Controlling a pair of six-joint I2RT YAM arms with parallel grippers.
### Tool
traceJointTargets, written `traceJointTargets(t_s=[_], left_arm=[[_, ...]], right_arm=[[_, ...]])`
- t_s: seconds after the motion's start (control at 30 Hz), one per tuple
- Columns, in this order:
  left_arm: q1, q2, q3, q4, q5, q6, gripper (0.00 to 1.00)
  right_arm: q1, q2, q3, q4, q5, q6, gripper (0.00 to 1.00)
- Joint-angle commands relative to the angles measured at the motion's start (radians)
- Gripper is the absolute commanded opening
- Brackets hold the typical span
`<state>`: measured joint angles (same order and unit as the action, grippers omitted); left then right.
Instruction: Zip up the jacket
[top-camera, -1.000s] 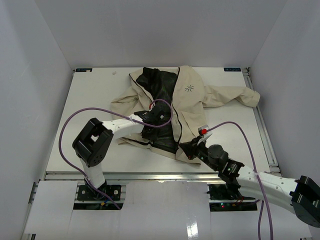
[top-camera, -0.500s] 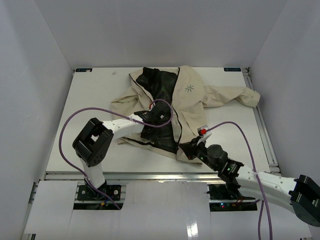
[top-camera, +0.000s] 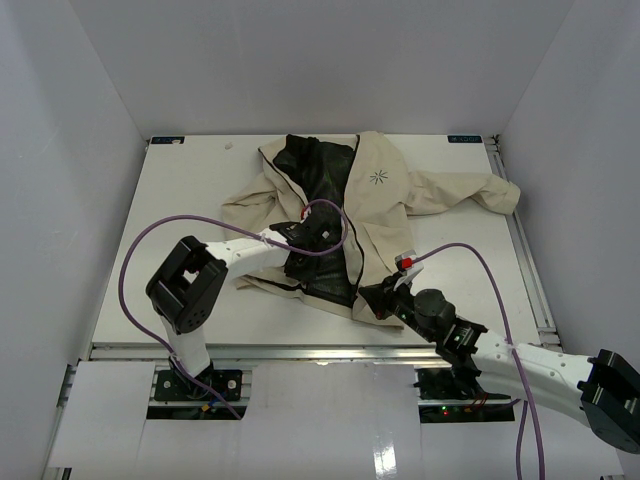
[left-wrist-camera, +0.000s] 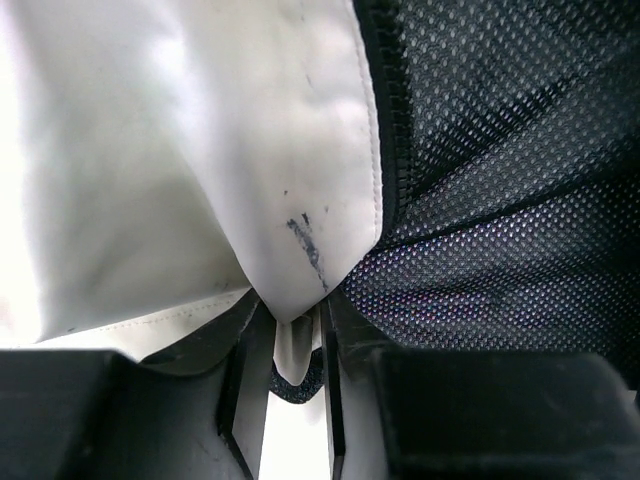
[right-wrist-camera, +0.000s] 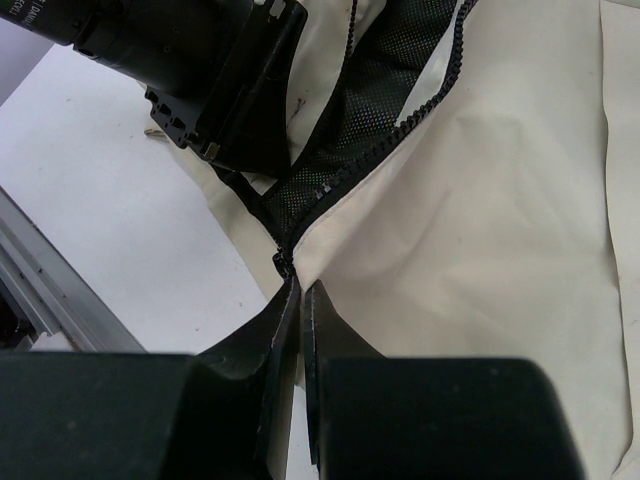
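The cream jacket (top-camera: 380, 200) lies open on the table, its black lining (top-camera: 320, 170) facing up and a starburst logo (top-camera: 379, 178) on the right panel. My left gripper (top-camera: 325, 241) rests on the left front panel. In the left wrist view the gripper (left-wrist-camera: 293, 335) is part open around a fold of cream fabric, beside the dark zipper (left-wrist-camera: 390, 120) and the mesh lining (left-wrist-camera: 500, 200). My right gripper (top-camera: 372, 298) is at the jacket's near hem. In its own view this gripper (right-wrist-camera: 300, 290) is shut on the hem corner where the zipper (right-wrist-camera: 400, 130) ends.
The white table (top-camera: 180, 200) is walled on three sides. One sleeve (top-camera: 490, 190) reaches toward the right edge. Purple cables (top-camera: 150, 240) arch over both arms. A metal rail (top-camera: 300, 350) runs along the near edge. The left arm's gripper body (right-wrist-camera: 215, 90) sits just beyond my right fingers.
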<state>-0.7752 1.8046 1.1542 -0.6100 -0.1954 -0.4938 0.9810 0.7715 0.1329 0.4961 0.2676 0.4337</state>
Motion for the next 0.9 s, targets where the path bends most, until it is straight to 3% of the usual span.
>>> traceJointTargets(t_s=[0.0, 0.13, 0.2, 0.33, 0.67, 0.8, 0.87], left_arm=[[-0.009, 0.001, 0.006, -0.046, -0.005, -0.002, 0.35], [-0.01, -0.006, 0.013, -0.055, -0.017, -0.002, 0.51], [-0.01, -0.01, 0.016, -0.06, -0.015, 0.0, 0.53], [-0.01, -0.018, 0.022, -0.066, -0.001, 0.005, 0.52], [-0.01, -0.048, 0.007, -0.068, 0.013, 0.018, 0.37], [-0.01, -0.05, 0.011, -0.07, 0.009, 0.016, 0.49], [-0.01, -0.051, 0.015, -0.073, 0.009, 0.017, 0.51]], right_arm=[[-0.005, -0.005, 0.013, 0.041, 0.027, -0.02, 0.08], [-0.005, -0.006, 0.013, 0.041, 0.027, -0.02, 0.08], [-0.005, -0.005, 0.013, 0.041, 0.025, -0.02, 0.08], [-0.005, -0.001, 0.013, 0.042, 0.024, -0.018, 0.08], [-0.005, 0.038, 0.029, 0.045, 0.032, -0.029, 0.08], [-0.005, 0.042, 0.021, 0.045, 0.04, -0.025, 0.08], [-0.005, 0.04, 0.022, 0.045, 0.042, -0.023, 0.08]])
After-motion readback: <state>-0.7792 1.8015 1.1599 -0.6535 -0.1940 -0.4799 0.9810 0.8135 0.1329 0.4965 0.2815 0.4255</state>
